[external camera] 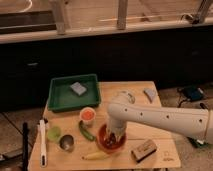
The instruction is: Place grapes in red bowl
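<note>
The red bowl point(107, 144) stands on the wooden table point(165, 127) near its front edge, in the middle. My white arm reaches in from the right. Its gripper point(114, 134) points down into the bowl and covers most of the bowl's inside. The grapes do not show as a clear shape; the gripper hides where they might lie.
A green tray point(62, 97) with a grey sponge point(78, 88) is at the back left. A white cup with orange inside point(87, 115), a green chilli point(86, 131), a light green cup point(53, 132), a metal cup point(66, 143), a banana point(96, 155) and a white tool point(42, 142) lie left of the bowl. A wooden block point(144, 150) lies to its right.
</note>
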{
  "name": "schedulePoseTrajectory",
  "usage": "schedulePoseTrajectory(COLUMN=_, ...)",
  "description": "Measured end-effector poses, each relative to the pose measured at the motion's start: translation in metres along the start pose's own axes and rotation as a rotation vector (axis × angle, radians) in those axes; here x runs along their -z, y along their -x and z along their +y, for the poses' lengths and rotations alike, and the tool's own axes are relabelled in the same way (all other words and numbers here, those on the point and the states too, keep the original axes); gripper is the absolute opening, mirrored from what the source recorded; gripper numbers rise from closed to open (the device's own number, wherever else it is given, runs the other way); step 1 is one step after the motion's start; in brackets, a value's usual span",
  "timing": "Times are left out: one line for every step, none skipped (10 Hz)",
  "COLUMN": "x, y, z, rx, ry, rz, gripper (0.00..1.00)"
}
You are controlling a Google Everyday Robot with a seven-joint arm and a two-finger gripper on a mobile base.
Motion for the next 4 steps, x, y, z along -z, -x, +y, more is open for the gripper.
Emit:
schedulePoseTrajectory(x=0.0002, y=-0.0004, z=0.0002, rx=0.0, ry=-0.001, rz=0.0, gripper=0.8)
schedulePoseTrajectory(x=0.0001, y=-0.0002, z=-0.0003, rx=0.001, ry=-0.001, rz=-0.001, gripper=0.8)
schedulePoseTrajectory(x=0.0001, y=0.0, z=-0.0007, rx=0.002, ry=-0.001, rz=-0.001, gripper=0.8)
schedulePoseTrajectory(x=-0.0001, y=0.0002, z=-0.0006, rx=0.003, ry=-0.001, rz=-0.003, gripper=0.8)
